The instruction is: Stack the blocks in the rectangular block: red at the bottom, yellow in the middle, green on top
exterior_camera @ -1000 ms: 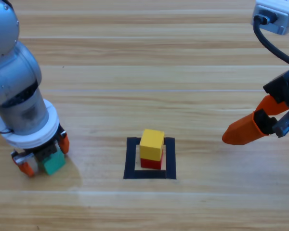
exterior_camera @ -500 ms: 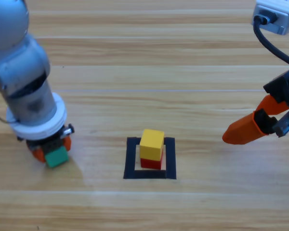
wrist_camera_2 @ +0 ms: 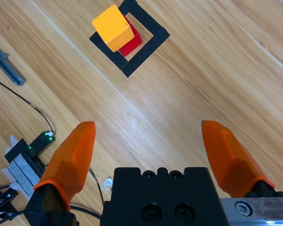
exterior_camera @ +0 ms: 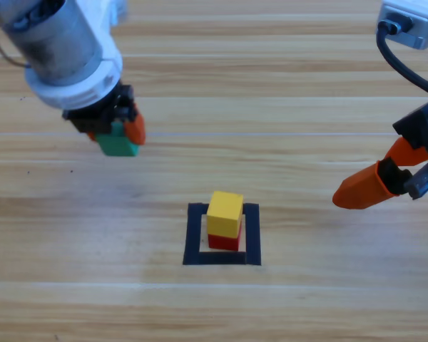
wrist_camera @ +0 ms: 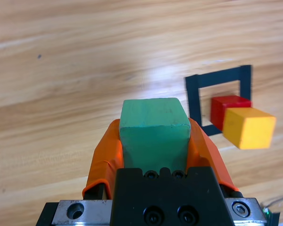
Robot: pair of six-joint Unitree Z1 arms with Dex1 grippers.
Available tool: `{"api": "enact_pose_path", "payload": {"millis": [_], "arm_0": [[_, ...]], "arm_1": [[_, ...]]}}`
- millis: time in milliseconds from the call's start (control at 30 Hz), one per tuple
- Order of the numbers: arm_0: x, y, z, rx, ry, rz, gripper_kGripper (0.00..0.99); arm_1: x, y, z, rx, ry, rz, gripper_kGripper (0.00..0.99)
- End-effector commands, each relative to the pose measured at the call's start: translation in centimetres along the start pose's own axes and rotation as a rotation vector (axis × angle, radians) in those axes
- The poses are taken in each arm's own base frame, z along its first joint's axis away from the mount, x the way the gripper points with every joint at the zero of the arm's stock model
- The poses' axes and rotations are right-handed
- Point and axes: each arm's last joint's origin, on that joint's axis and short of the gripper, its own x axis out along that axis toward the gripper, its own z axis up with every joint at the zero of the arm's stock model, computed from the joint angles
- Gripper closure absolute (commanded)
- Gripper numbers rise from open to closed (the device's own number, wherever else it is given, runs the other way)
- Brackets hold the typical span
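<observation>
The wooden table [exterior_camera: 285, 128] fills every view, pale planks running side to side with darker grain lines. In the right wrist view a thin cable [wrist_camera_2: 23, 106] and a small device with a green light [wrist_camera_2: 37, 141] lie on it; what that device is cannot be made out.

Two arms show. The left arm comes in at 10 o'clock in the high view, its upper part cut off by the frame. The left gripper [exterior_camera: 115, 132] hangs there above the table, jaws clamped on the green cube [exterior_camera: 117, 144]; in the left wrist view the green cube [wrist_camera: 154, 134] sits squeezed between the orange jaws, its lower part hidden by the gripper's black body. The right gripper [exterior_camera: 385, 182] waits at 3 o'clock, partly cut off by the edge; the right wrist view shows its jaws spread wide with nothing between them.

One black tape square [exterior_camera: 194, 235] lies at 6 o'clock from the picture's centre. Inside it stands one yellow cube [exterior_camera: 225, 212] on top of one red cube [exterior_camera: 224, 242], the red mostly covered from above. That makes three cubes in all: two stacked, one held well apart at 10 o'clock from the square.
</observation>
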Motion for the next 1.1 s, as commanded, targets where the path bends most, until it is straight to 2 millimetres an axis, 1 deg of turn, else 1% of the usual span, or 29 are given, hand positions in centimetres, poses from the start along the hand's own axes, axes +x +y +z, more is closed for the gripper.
{"api": "enact_pose_path", "payload": {"millis": [33,133,300,367,433,633,900,1100], "arm_0": [[0.8,-3.6,-0.8,0.195,0.047,-0.041,0.99],[1.2,-5.8,-0.7,0.288,0.067,-0.05,0.99],[1.4,-10.4,-0.5,0.408,0.102,-0.056,0.99],[1.6,-11.7,-0.7,0.427,0.115,-0.053,0.99],[1.8,-12.6,-0.9,0.435,0.116,-0.054,0.99],[2.7,-14.4,-1.3,0.375,0.135,-0.009,0.99],[3.6,-14.8,-2.0,0.235,0.159,0.06,0.99],[4.1,-15.0,-2.3,0.187,0.167,0.084,0.99]], "arm_1": [[0.2,-1.0,-0.2,0.036,-0.005,-0.027,0.0],[0.2,-1.0,-0.2,0.036,-0.005,-0.032,0.001],[0.1,-1.0,-0.2,0.034,-0.008,-0.032,0.001],[0.0,-1.0,-0.2,0.034,-0.01,-0.033,0.001],[0.0,-1.0,-0.2,0.034,-0.01,-0.035,0.001],[-0.2,-1.0,-0.3,0.033,-0.016,-0.036,0.001],[-0.2,-1.0,-0.3,0.033,-0.015,-0.037,0.001],[0.3,-1.1,-0.3,0.031,-0.001,-0.042,0.001]]}}
